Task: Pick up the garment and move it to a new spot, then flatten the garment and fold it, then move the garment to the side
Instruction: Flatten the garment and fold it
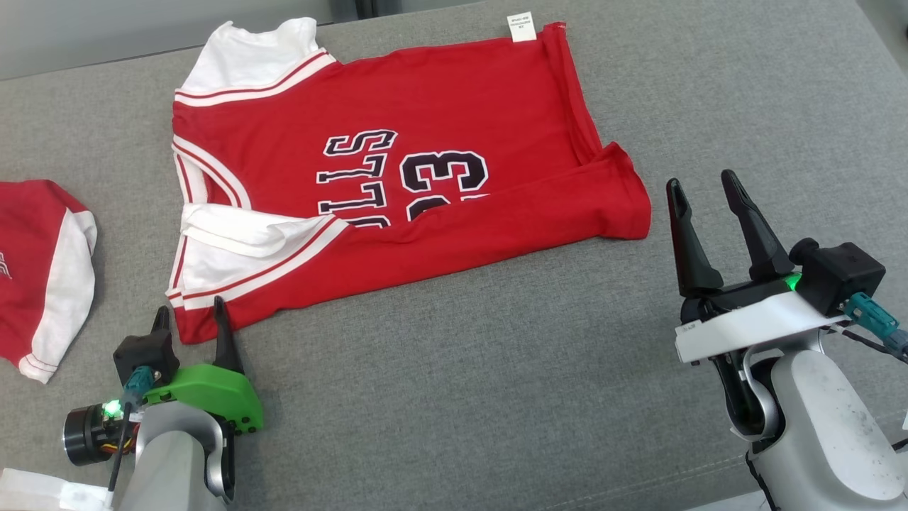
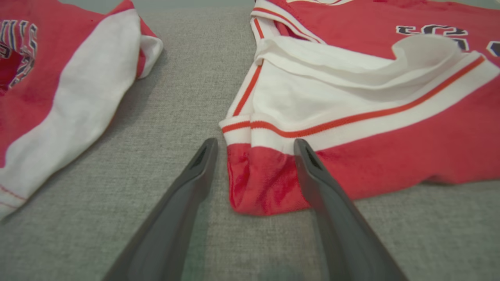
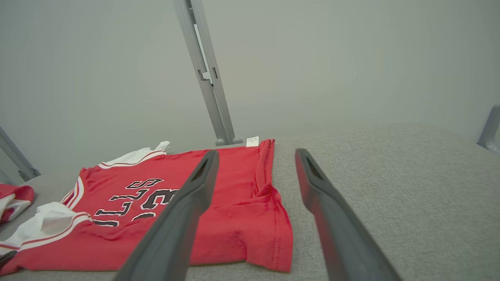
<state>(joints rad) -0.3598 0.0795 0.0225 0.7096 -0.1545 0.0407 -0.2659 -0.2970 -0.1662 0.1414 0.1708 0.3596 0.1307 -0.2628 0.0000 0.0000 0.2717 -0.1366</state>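
Two empty grippers, jaws wide apart: left gripper (image 1: 190, 309) straddles the 7 o'clock corner of the jersey (image 1: 440, 99) lying mid-table (image 1: 496, 397), probably to pinch it for folding; right gripper (image 1: 704, 186) hovers off its 4 o'clock side.

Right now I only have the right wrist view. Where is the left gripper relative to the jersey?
Observer: The left gripper is open, one finger on either side of the jersey at its near corner, just below the white sleeve. It is not closed on the cloth.
Operator: My left finger overlaps the red in my picture. Am I over the cloth?
Observer: No. In the head view, the right gripper is open and stands beside the jersey's right-hand edge, over the grey surface.
Operator: Anything beyond the left arm?
Observer: A second garment, red and white, lies apart from the jersey with bare surface between them.
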